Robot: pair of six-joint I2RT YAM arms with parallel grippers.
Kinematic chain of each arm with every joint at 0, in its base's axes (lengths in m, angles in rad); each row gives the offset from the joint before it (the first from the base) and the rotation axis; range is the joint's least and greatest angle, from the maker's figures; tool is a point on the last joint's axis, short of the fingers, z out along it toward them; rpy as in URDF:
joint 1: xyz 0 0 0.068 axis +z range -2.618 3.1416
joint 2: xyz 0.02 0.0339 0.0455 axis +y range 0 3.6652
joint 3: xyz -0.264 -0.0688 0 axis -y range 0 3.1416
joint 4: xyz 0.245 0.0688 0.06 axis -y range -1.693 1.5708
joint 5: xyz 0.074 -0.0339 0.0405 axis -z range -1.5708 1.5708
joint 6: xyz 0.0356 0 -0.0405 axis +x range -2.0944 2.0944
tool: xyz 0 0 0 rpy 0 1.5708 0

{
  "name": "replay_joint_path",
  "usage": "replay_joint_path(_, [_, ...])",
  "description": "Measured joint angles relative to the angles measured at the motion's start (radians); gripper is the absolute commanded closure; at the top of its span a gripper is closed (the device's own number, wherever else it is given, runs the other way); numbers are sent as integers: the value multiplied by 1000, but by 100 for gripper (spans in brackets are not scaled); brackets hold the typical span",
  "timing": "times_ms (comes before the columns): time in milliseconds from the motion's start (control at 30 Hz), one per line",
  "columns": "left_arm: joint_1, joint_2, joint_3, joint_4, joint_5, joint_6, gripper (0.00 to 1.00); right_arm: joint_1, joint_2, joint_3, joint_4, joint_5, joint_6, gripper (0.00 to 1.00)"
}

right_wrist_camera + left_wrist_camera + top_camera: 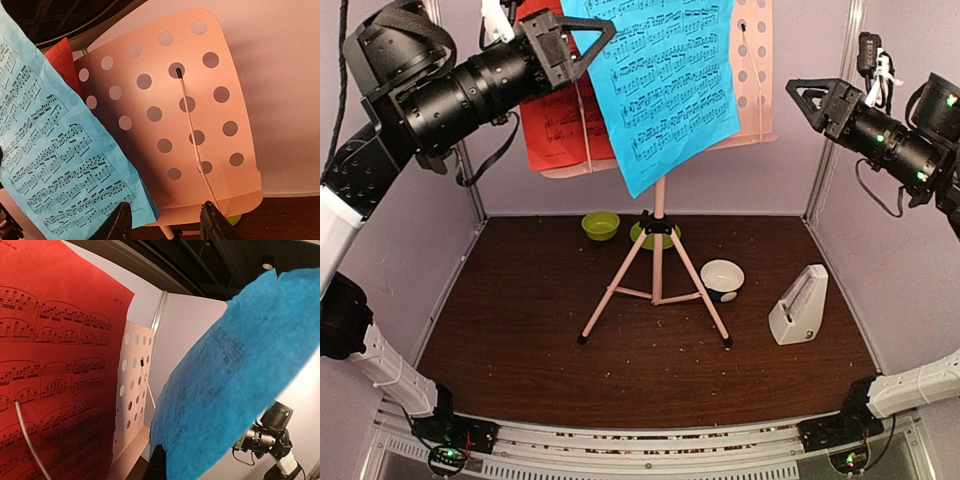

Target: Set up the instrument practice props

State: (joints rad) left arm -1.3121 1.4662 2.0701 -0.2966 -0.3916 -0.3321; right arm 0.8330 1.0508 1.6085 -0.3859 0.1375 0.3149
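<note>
Blue sheet (665,80) hangs askew across pink stand desk (756,90), overlapping red sheet (555,125); left jaws clamped shut on its upper-left edge. Right jaws half-open, empty, near desk.

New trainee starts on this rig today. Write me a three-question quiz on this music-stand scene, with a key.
1. True or false: in the top view, the metronome stands on the table to the right of the music stand's tripod legs.
2. Which sheet lies crooked across the stand's desk, with one corner hanging below its ledge? A) the red sheet B) the blue sheet C) neither
3. Fill in: the right gripper is ___, with nothing between its fingers.
Key: 1 true; 2 B; 3 open.
</note>
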Motion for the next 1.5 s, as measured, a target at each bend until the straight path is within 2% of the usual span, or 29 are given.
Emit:
replay_joint_path(433, [-4, 264, 399, 10, -138, 150, 100, -15, 319, 380, -132, 164, -140, 51])
replay_joint_path(633, [-3, 269, 412, 8, -175, 216, 100, -27, 401, 497, -164, 206, -195, 52])
replay_joint_path(867, [-4, 270, 412, 12, -183, 280, 100, -50, 455, 546, -177, 198, -224, 56])
replay_joint_path(1067, [-4, 276, 412, 12, -192, 312, 100, -56, 499, 581, -181, 179, -229, 67])
replay_joint_path(1300, [-4, 279, 412, 20, -194, 335, 100, -59, 517, 615, -188, 173, -240, 98])
replay_joint_path(1500, [-4, 279, 409, 46, -212, 366, 100, -61, 517, 617, -186, 174, -253, 100])
